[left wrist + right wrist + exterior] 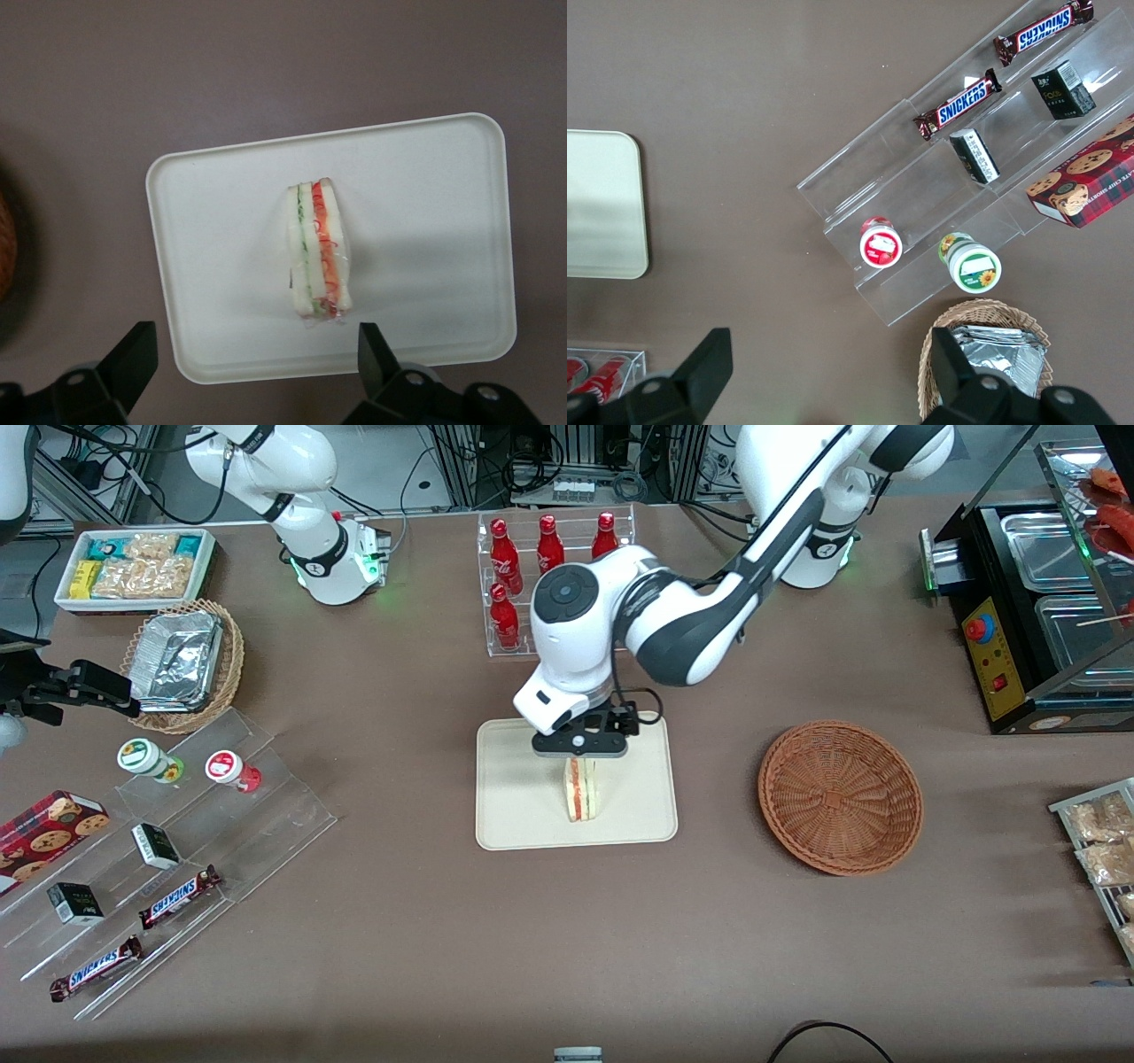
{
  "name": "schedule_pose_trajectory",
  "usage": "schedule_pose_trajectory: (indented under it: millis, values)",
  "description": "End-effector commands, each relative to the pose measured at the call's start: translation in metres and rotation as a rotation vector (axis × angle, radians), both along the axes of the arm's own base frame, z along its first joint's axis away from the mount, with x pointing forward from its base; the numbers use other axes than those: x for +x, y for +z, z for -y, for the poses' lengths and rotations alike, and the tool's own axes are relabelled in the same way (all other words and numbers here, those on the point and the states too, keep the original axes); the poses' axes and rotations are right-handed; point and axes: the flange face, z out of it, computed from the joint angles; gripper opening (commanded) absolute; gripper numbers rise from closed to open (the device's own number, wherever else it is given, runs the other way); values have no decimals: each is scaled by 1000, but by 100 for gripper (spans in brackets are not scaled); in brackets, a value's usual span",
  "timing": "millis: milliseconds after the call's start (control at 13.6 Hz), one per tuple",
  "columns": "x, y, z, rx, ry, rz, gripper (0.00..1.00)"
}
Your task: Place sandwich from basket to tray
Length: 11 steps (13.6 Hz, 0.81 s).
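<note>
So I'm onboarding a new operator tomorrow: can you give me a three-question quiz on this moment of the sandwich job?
1. True or false: the sandwich rests on the tray.
2. Multiple choice: the gripper is A) shut on the sandwich, B) open above the tray with the sandwich lying well below its fingers, C) inside the basket.
3. Short answer: what, if anything, lies in the reddish-brown basket?

Key:
1. True.
2. B: in the left wrist view both fingers stand wide apart, clear of the sandwich.
3. Nothing that shows; its woven bottom looks bare in the front view.
</note>
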Motion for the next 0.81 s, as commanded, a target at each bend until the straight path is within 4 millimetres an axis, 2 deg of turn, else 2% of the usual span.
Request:
schedule_pose_trajectory:
  millis: [0,73,147,293,513,733]
  values:
    - [24,13,-53,1,7,-91,100]
    - [34,19,-75,2,9,-116,100]
    - [41,27,-88,-14,31,-123,100]
    - [59,41,-132,-18,81,-142,100]
    - [70,68,-182,-40,89,-176,100]
    - [79,84,-233,-20,41,-212,100]
